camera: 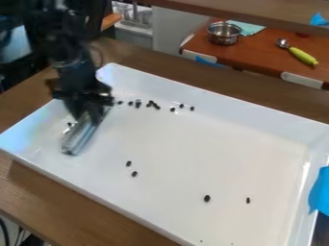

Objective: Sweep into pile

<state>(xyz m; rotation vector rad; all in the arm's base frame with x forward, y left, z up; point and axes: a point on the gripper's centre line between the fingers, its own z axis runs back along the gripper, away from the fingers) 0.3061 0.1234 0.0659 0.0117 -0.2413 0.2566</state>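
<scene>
Holds a pale, silvery, long flat-faced sweeping tool (80, 137) in the black two-finger end effector (91, 104), closed about the tool's upper end; can't tell how firmly. Leans that tool inside the left part of the big white rectangular tray (199, 141), set on the brown wooden surface (70, 204). Has the small dark bean-like pieces (152, 103) strewn in a loose row toward the far side, with two more nearer the front left, another two well apart toward the front right, and a few just beside the tool. Looks far from a pile. Could easily split the row by sweeping with too little blade, or let pieces slip round its ends. Might miss some altogether by riding too high, or scrape and shove the tray by pressing too hard. Could flick pieces up the sloping wall by going too fast, or turn the tool in the grip by pushing off-centre. Can't make out for certain whether to call the tool's lower edge touching the tray. Loses the tray's near right corner past the frame, partly behind bright blue tape (320, 192).
</scene>
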